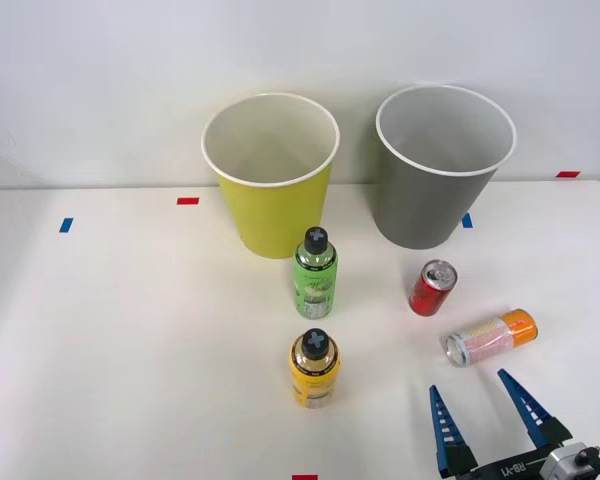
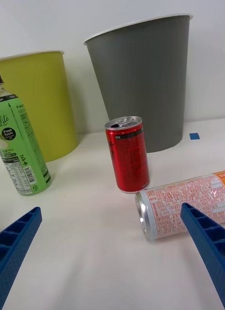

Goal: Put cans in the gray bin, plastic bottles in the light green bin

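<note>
While our right end effector [image 1: 488, 408] hangs low over the near right part of the white bench [image 1: 130, 350], its two blue ribbed fingers [image 1: 439, 425] stand well apart with nothing between them. From the wrist camera we see the same fingers [image 2: 18, 242] at the two lower corners, spread wide, with the bench surface [image 2: 93, 218] bare between them.

Just beyond the fingertips lies the orange can [image 1: 490, 337], tipped on its side, its silver top pointing toward our left and its pale printed band toward that end. In the wrist view this can [image 2: 180, 206] lies across the bench, one finger partly in front of it. The red can [image 1: 433, 288] stands upright near it, a little farther off and toward the bins; in the wrist view the red can [image 2: 127, 154] stands close beside the lying can's silver end, though we cannot tell whether they touch.

The green bottle [image 1: 315, 273] stands upright near the middle of the bench, just in front of the light green bin [image 1: 270, 180]. The wrist view shows the green bottle [image 2: 18, 150] apart from the red can. The yellow bottle [image 1: 314, 368] stands upright nearer to us, in line with the green one.

At the far side the gray bin [image 1: 435, 170] stands beside the light green bin, both upright. The wrist view shows the gray bin [image 2: 141, 77] behind the red can and the light green bin [image 2: 44, 101] behind the green bottle.
</note>
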### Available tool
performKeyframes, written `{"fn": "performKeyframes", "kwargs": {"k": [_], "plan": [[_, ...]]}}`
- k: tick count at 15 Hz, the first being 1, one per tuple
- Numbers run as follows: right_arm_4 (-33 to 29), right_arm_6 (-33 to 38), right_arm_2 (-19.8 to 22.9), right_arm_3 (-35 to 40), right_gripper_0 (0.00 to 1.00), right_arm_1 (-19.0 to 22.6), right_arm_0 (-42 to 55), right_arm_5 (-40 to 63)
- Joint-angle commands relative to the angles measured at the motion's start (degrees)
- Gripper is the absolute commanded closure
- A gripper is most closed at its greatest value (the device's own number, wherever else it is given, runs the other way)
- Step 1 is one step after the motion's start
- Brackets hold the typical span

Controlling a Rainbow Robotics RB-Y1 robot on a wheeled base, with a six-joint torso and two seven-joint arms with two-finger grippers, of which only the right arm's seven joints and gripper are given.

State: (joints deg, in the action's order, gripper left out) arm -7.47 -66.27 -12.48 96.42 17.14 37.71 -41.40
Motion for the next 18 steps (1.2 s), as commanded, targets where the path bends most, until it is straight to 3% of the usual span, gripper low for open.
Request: {"fn": "performKeyframes", "kwargs": {"k": [1, 9, 13, 15, 18], "plan": [[0.0, 0.0, 0.0, 0.0, 0.0, 0.0, 0.0, 0.0], [0.4, -0.1, -0.3, -2.8, 0.0, -1.1, 0.4, 0.1], [-0.6, -0.5, 3.3, -0.9, 0.0, -1.3, 0.4, 0.5], [-1.4, -0.4, 4.4, 1.3, 0.0, -1.2, 0.8, 3.7], [-0.7, 0.1, 4.5, 10.5, 0.0, -1.1, 2.7, 15.5]]}}
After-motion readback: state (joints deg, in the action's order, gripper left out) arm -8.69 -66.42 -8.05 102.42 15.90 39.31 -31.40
